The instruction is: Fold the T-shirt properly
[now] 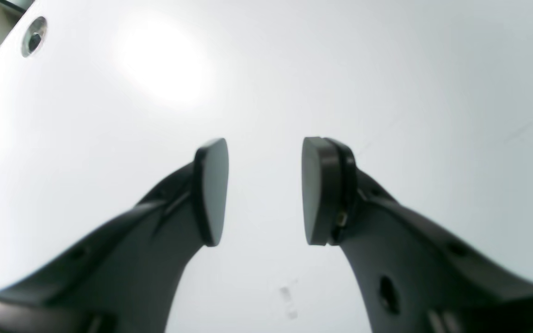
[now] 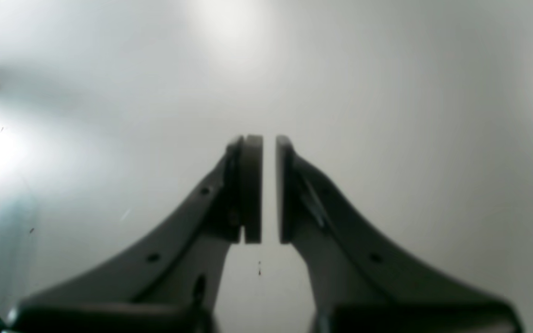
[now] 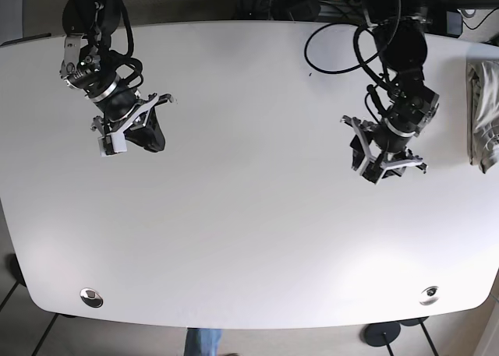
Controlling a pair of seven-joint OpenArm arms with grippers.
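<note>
The T-shirt (image 3: 484, 114) is a pale, bunched cloth lying at the far right edge of the white table (image 3: 249, 216) in the base view; part of it is cut off by the frame. My left gripper (image 1: 265, 152) hangs open over bare table, pads partway apart and holding nothing. In the base view the left gripper (image 3: 385, 169) sits a good way left of the shirt. My right gripper (image 2: 269, 143) has its pads almost together with only a thin slit and nothing in it. The right gripper (image 3: 111, 144) is over the table's far left part.
A round metal grommet (image 1: 34, 37) sits near the table corner in the left wrist view. Two grommets (image 3: 91, 297) (image 3: 429, 294) mark the near edge. Black cables (image 3: 335, 37) loop over the table's back edge by the left arm.
</note>
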